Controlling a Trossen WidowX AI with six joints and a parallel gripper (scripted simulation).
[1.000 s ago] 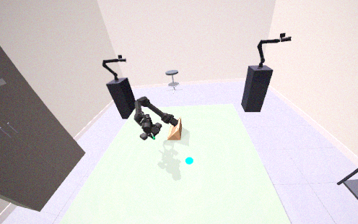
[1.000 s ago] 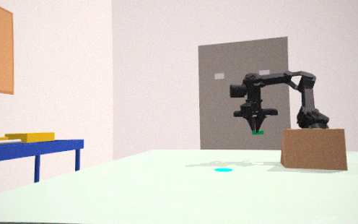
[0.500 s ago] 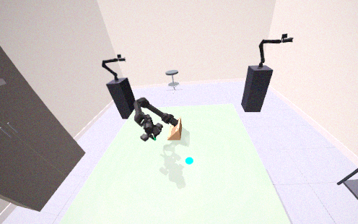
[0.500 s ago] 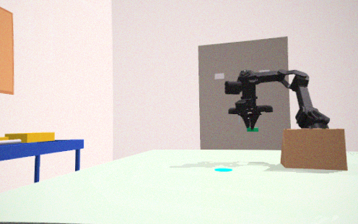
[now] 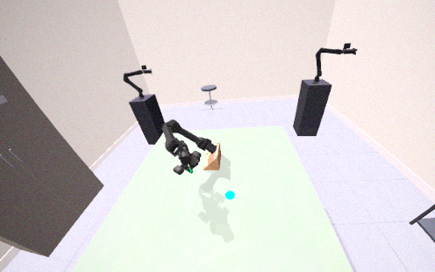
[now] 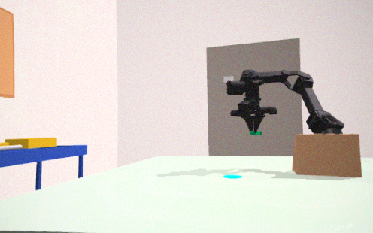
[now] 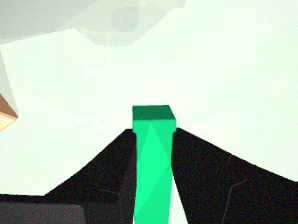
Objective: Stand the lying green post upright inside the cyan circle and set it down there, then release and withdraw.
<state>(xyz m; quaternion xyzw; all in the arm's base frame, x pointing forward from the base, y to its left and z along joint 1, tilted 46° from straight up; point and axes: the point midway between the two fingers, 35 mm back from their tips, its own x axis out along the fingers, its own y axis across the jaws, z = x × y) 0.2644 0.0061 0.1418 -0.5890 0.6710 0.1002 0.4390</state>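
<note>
The green post [image 5: 190,170] [image 6: 256,133] [image 7: 153,170] is held lying roughly level, well above the table. My gripper [image 6: 255,131] [image 7: 152,137] points down and is shut on the post, one finger on each side of it. In the wrist view the post's dark end face shows just past the fingertips, and its other end runs out of the picture. The cyan circle [image 5: 230,195] [image 6: 232,177] lies flat on the pale green table top, with nothing on it. In the top view it is to the right of and below the gripper.
A brown wedge-shaped block [image 5: 213,162] [image 6: 327,155] stands by the arm's base; its corner shows at the wrist view's left edge [image 7: 6,117]. The arm's shadow falls on the pale green table top [image 5: 274,219] [image 6: 149,203] near the circle. Two other arms stand on dark pedestals beyond.
</note>
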